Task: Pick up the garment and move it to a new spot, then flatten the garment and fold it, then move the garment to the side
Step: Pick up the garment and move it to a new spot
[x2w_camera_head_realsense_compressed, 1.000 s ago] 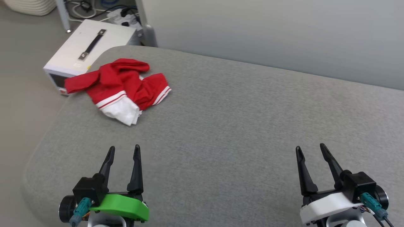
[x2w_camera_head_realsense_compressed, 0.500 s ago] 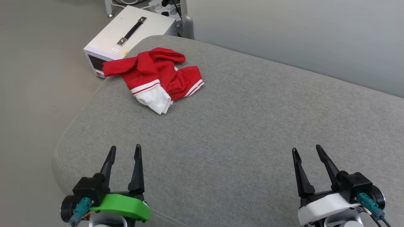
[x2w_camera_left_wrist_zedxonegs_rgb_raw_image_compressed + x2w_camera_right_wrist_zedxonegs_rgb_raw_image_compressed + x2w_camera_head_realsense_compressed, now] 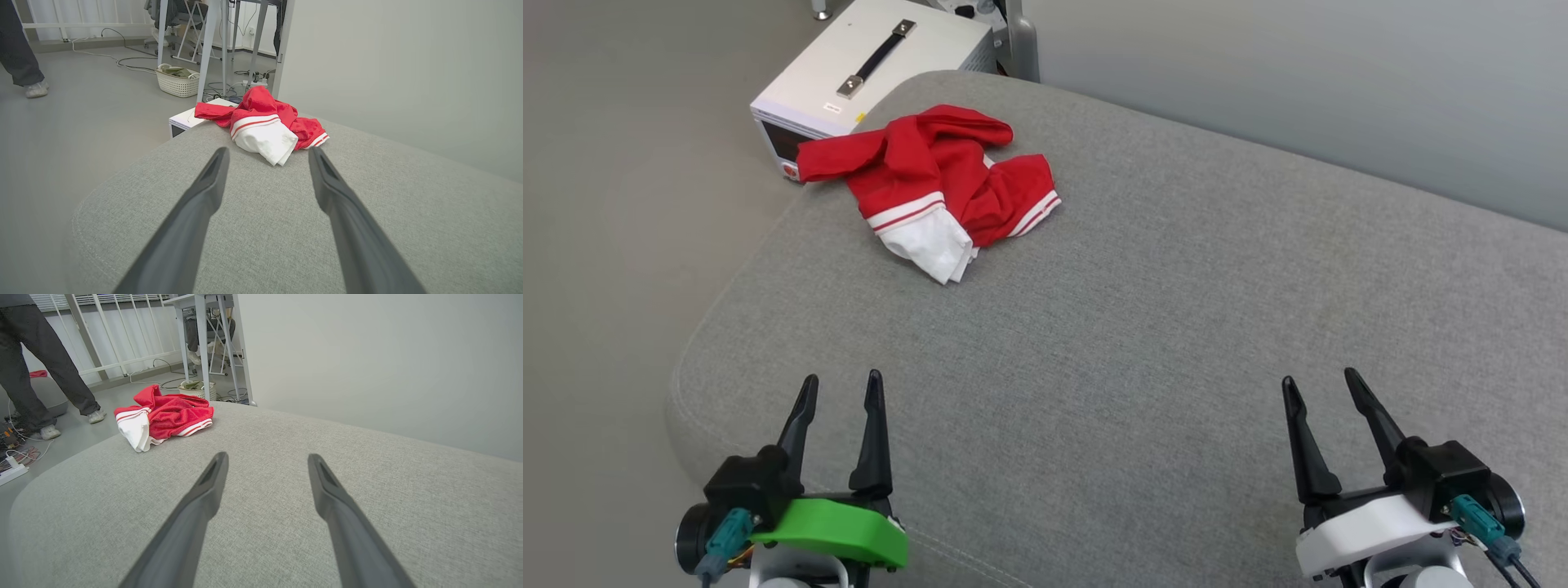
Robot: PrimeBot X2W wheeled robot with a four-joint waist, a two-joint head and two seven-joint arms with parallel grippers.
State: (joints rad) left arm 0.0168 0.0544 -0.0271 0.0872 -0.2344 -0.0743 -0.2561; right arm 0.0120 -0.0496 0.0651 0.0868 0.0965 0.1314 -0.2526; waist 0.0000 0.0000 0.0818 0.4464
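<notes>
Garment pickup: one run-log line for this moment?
phase: pre-grasp | garment: crumpled, far-left corner of grey cushion, not held | left gripper: open, empty | right gripper: open, empty

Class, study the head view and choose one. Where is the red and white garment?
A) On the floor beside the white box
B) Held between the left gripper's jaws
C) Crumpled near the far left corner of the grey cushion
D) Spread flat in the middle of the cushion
C: the garment lies bunched up near the far left corner of the grey cushion, well ahead of the left gripper, whose jaws stand open around nothing.
</notes>
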